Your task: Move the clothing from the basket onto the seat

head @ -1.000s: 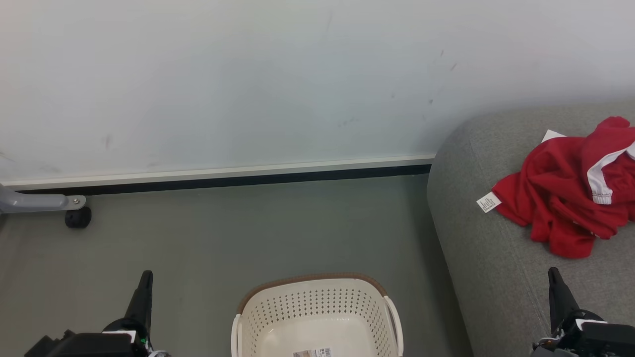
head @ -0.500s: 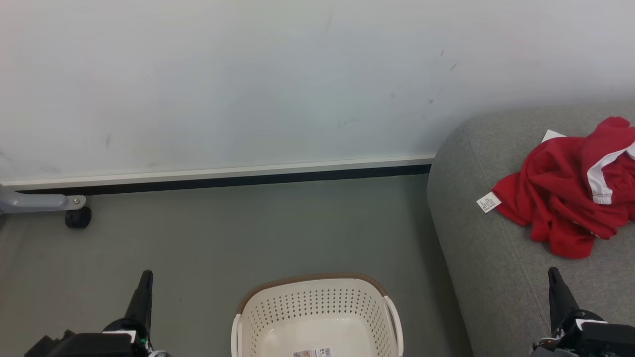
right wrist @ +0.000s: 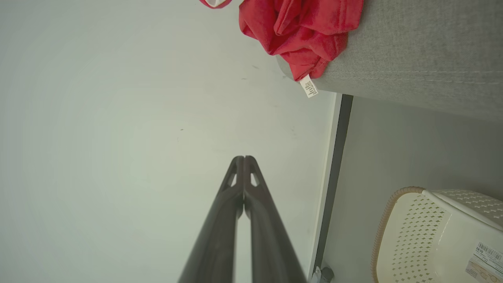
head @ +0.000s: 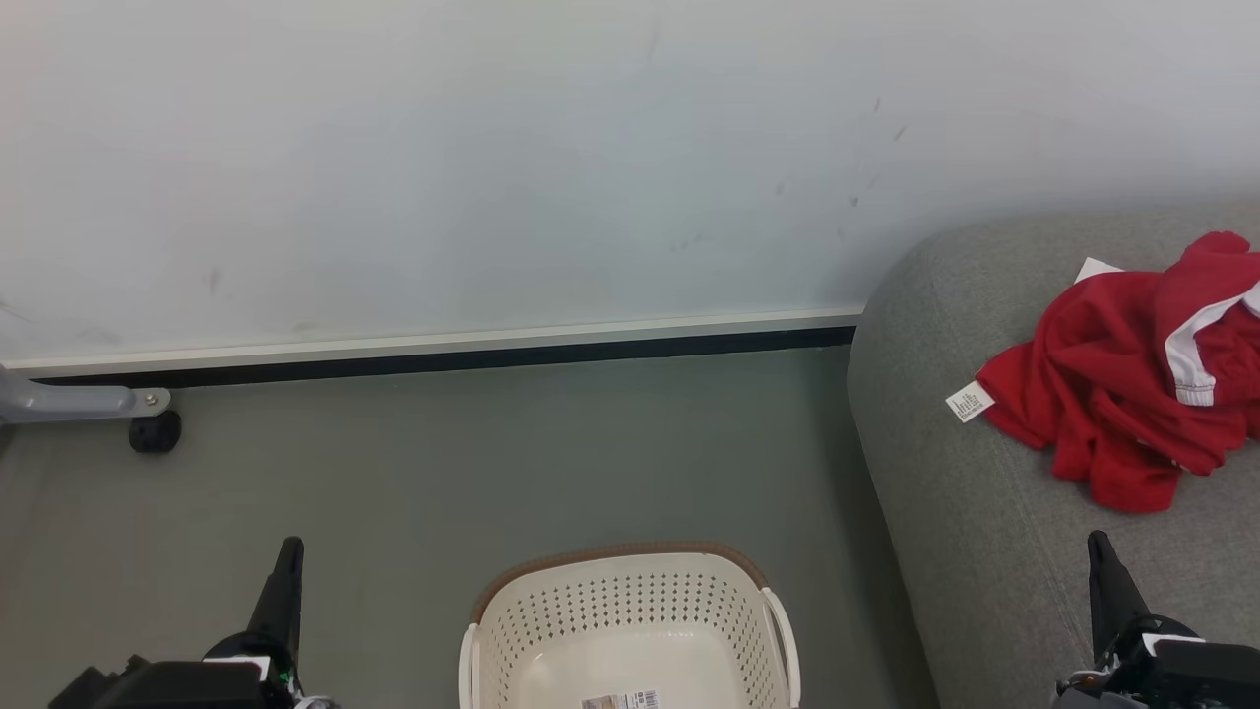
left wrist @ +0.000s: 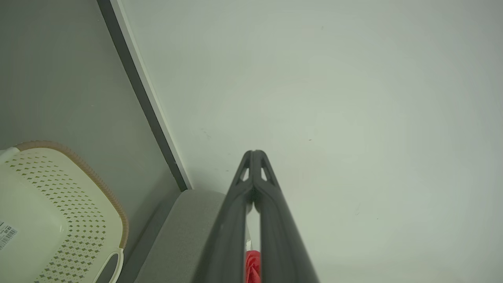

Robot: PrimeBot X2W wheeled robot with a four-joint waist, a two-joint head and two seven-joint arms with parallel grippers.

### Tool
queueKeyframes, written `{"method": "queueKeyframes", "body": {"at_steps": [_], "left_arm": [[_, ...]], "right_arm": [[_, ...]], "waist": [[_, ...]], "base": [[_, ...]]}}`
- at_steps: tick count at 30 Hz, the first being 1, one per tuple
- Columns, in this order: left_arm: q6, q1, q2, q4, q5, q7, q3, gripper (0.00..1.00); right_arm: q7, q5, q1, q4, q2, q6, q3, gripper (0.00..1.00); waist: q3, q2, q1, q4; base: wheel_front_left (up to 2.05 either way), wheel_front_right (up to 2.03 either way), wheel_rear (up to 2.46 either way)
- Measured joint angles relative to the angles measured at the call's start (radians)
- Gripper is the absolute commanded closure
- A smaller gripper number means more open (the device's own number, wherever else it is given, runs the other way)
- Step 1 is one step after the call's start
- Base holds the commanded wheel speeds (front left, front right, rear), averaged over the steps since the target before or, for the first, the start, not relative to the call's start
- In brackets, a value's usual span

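While you look down from the head camera, the crumpled red fabric sportswear [head: 1122, 384] with white panels lies on the large grey woven-fabric sofa seat [head: 984, 551] at 3 o'clock. Its small white care label [head: 969, 402] rests flat on the upholstery at the heap's 9 o'clock edge.

The cream-white perforated plastic laundry basket [head: 620, 547] with a brown woven-look rim stands on the grey-green floor [head: 492, 463] at 6 o'clock. It is just beside the sofa's rounded end and well apart from the sportswear. You can see its smooth bottom, with a barcoded sticker [head: 620, 701] on it.

Your left fingers [head: 283, 591] rise at 7 o'clock over the floor, pressed together into one dark point and gripping nothing. Your right fingers [head: 1107, 586] rise at 5 o'clock, seen against the sofa's grey fabric. They are closed tip to tip in the same way and are empty, with the sportswear toward their 12 o'clock and not touching them.

In the left wrist view the tips meet against the pale wall [head: 492, 148], with the basket at 8 o'clock and a sliver of red between the shanks at 6 o'clock. In the right wrist view the sportswear sits on the sofa at 12 to 1 o'clock and the basket at 4 o'clock.

A dark skirting strip [head: 443, 359] runs along the foot of the wall. At 9 o'clock in the head view a grey metal leg [head: 69, 402] ends in a black castor [head: 156, 431].
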Motion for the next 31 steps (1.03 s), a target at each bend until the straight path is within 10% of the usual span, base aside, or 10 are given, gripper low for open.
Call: {"method": "queueKeyframes", "body": {"at_steps": [31], "left_arm": [[0.000, 0.000, 0.000, 0.000, 0.000, 0.000, 0.000, 1.00]], "right_arm": [[0.000, 0.000, 0.000, 0.000, 0.000, 0.000, 0.000, 1.00]], "waist": [[0.000, 0.0000, 0.0000, 0.000]], "base": [[0.00, 0.00, 0.00]]}}
